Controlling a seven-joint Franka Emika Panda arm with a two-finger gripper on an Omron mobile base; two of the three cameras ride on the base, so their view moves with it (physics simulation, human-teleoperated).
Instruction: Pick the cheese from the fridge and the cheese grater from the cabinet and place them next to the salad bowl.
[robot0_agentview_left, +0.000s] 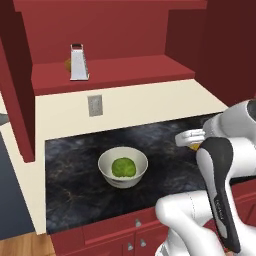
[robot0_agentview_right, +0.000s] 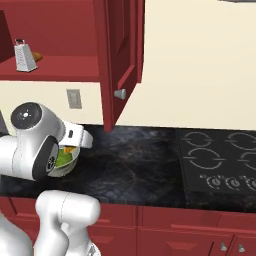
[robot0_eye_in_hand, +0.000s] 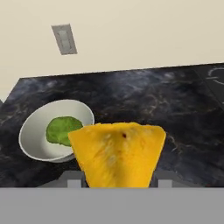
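The salad bowl (robot0_agentview_left: 123, 167), off-white with a green lettuce ball (robot0_agentview_left: 123, 167) inside, stands on the dark marble counter (robot0_agentview_left: 75, 190) and serves as landmark. To the bowl's right, above the counter, the gripper (robot0_agentview_left: 192, 142) clamps the cheese (robot0_eye_in_hand: 118, 154), a yellow-orange wedge pinched between the two fingers; from the hand camera the wedge overlaps the bowl's near rim, though whether it touches the rim is uncertain. Above and behind the bowl, the cheese grater (robot0_agentview_left: 78, 62) stands upright on the shelf of the open red cabinet (robot0_agentview_left: 110, 72), beside a small brown object (robot0_agentview_right: 37, 57). A wall outlet (robot0_agentview_left: 95, 105) lies between shelf and bowl.
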